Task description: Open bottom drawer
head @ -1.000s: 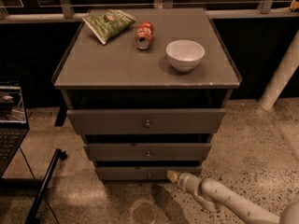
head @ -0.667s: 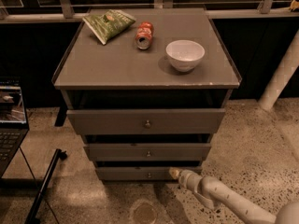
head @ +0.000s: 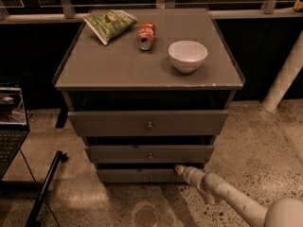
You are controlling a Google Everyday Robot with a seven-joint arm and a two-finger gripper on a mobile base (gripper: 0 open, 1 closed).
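The bottom drawer point(head: 128, 176) is the narrowest grey front, lowest on the cabinet, with a tiny round knob point(head: 151, 177) at its centre. It sticks out a little from the cabinet, as do the two above it. My gripper point(head: 179, 169) is at the end of a white arm point(head: 222, 193) coming from the lower right. Its tip sits at the drawer's upper right edge, to the right of the knob.
On the cabinet top point(head: 118, 65) lie a green snack bag point(head: 110, 24), a red can point(head: 146, 36) on its side and a white bowl point(head: 187, 56). A laptop point(head: 10, 122) stands at the left, a black rod point(head: 45, 190) below it. A white pole point(head: 284, 74) leans at right.
The gripper has stayed at the right end of the bottom drawer with only a slight shift. The drawers look unchanged.
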